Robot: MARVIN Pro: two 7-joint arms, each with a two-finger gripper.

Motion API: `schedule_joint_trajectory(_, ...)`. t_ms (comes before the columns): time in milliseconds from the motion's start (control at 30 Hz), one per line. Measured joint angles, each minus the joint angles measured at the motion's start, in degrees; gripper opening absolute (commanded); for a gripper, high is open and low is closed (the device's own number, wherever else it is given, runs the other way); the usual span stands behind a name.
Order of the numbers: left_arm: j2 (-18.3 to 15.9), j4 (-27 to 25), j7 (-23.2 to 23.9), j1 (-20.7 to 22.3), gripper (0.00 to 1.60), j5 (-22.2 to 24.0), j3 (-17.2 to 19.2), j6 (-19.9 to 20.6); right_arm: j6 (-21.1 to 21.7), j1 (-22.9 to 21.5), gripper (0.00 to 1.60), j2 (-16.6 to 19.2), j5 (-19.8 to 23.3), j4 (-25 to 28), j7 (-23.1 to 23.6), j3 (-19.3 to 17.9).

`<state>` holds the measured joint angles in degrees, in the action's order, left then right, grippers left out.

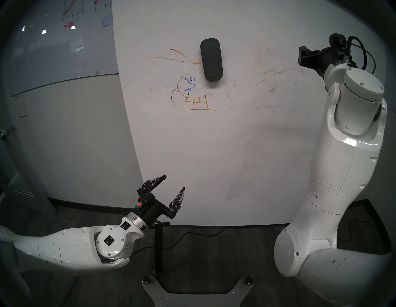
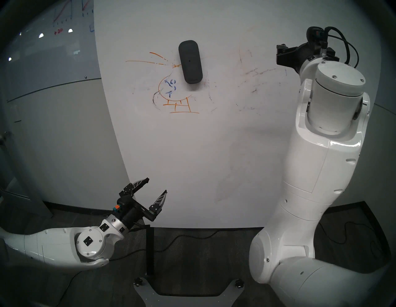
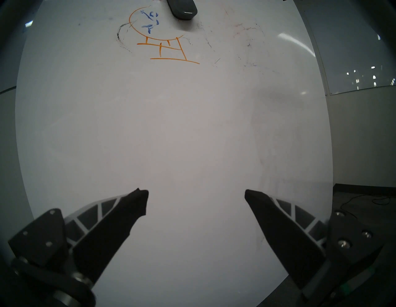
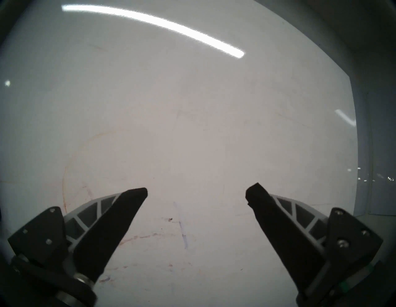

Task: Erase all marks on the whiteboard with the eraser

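Note:
The dark grey eraser (image 1: pixel 211 59) (image 2: pixel 190 62) sticks to the large whiteboard (image 1: pixel 214 150) (image 2: pixel 203 150) by itself, nothing holding it; its lower end shows in the left wrist view (image 3: pixel 183 8). Left of and below it are the marks (image 1: pixel 194 94) (image 2: pixel 175 96) (image 3: pixel 159 40): orange lines, a small blue figure, black scribbles. Faint reddish smudges (image 1: pixel 274 72) (image 4: pixel 147 237) lie to its right. My left gripper (image 1: pixel 174 183) (image 2: pixel 157 184) (image 3: pixel 196 196) is open and empty near the board's lower left. My right gripper (image 4: pixel 196 193) is open and empty by the board's upper right.
A grey glass board (image 1: pixel 60 47) with red and blue graph lines hangs on the wall to the left. Below the whiteboard are dark carpet, cables (image 1: pixel 192 234) and a black stand post (image 1: pixel 158 248). My right arm (image 1: pixel 347 150) rises in front of the board's right side.

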<state>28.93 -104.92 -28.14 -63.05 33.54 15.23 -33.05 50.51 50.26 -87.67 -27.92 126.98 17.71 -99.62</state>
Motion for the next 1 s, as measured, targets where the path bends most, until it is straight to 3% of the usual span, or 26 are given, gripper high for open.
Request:
schedule_joint_trajectory(233, 0.0, 0.0, 0.0, 0.0, 1.6, 0.0, 0.0, 0.0, 1.94, 0.09, 1.6, 0.7, 0.26, 2.75, 1.2, -1.7)
schedule_joint_trajectory(533, 0.0, 0.0, 0.0, 0.0, 1.6, 0.0, 0.0, 0.0, 1.59, 0.3, 1.6, 1.22, -0.27, 1.99, 0.86, -3.0)
schedule_joint_trajectory(1000, 0.0, -0.01, 0.0, 0.0, 1.6, 0.01, 0.0, 0.0, 0.17, 1.44, 1.6, 1.48, -2.64, 0.49, -0.73, -1.69)
